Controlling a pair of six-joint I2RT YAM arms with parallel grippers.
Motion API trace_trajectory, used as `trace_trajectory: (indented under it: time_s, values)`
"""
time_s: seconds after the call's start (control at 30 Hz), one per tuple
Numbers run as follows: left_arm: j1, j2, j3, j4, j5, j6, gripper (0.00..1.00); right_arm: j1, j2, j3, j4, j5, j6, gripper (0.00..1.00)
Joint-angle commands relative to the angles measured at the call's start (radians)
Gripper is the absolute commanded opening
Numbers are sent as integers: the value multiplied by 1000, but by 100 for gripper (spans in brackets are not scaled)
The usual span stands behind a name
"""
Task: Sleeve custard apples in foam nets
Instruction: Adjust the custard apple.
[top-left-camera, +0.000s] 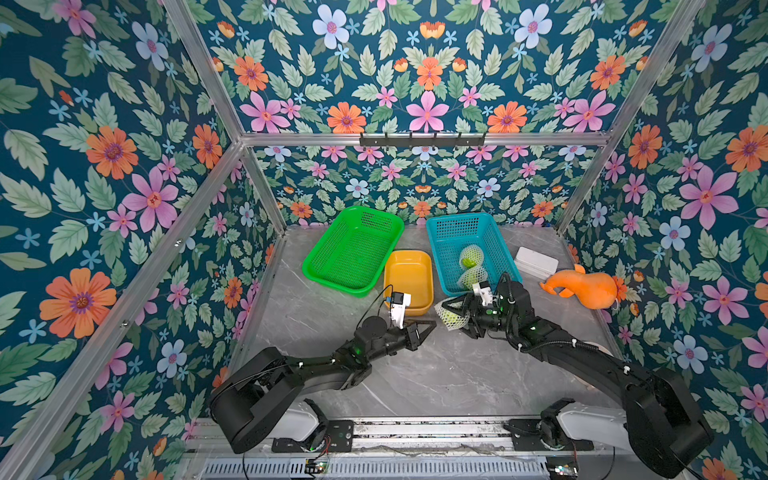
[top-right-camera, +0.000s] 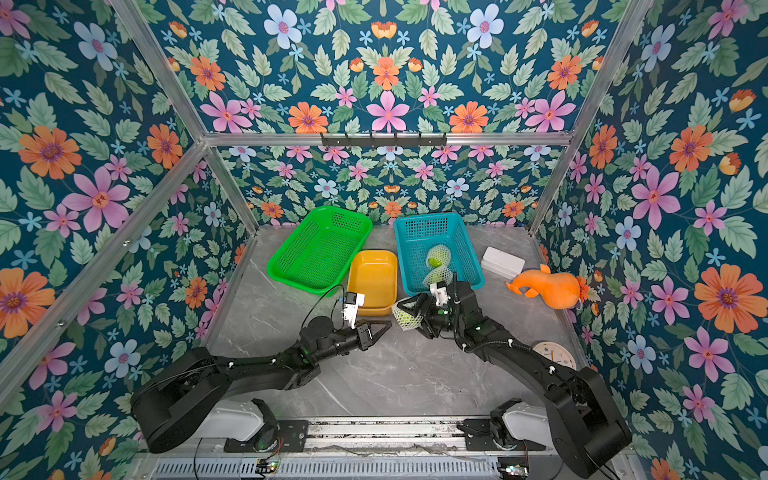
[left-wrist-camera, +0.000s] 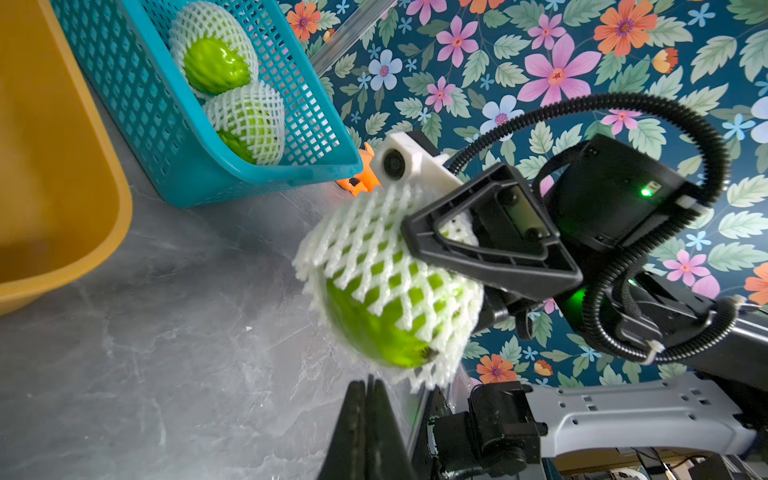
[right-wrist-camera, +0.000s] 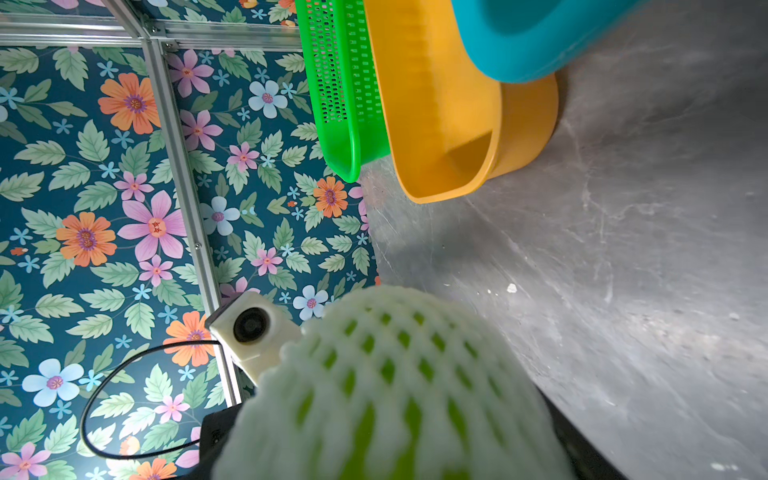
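Grey marble table (top-left-camera: 415, 374) lay under the right gripper (top-left-camera: 453, 316), which clamped a custard apple (left-wrist-camera: 374, 332) in its foam net (left-wrist-camera: 365, 232), the left gripper (left-wrist-camera: 370, 386) pressed together empty just beside it, and a blue basket (top-left-camera: 440, 257) holding two netted fruits (top-left-camera: 471, 257) close by.

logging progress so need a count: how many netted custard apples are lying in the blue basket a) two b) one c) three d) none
A: two netted custard apples lie inside the blue basket, while the third custard apple, also netted, is outside it, gripped in the right end effector.
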Motion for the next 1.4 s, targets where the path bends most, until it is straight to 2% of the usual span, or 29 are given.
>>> trace_trajectory:
  time_s: [0.0, 0.83, 1.1, 1.37]
  values:
    - [-2, 34, 15, 78, 10, -19, 0, 2, -4, -5, 63, -11, 29, 75]
    - [-27, 144, 102, 137, 21, -38, 0, 24, -27, -65, 94, 14, 48, 77]
    - [-27, 151, 101, 149, 11, -47, 0, 24, -80, -59, -33, 46, -22, 79]
    - [-27, 157, 112, 158, 44, -54, 0, 23, -81, -50, -69, 70, -51, 79]
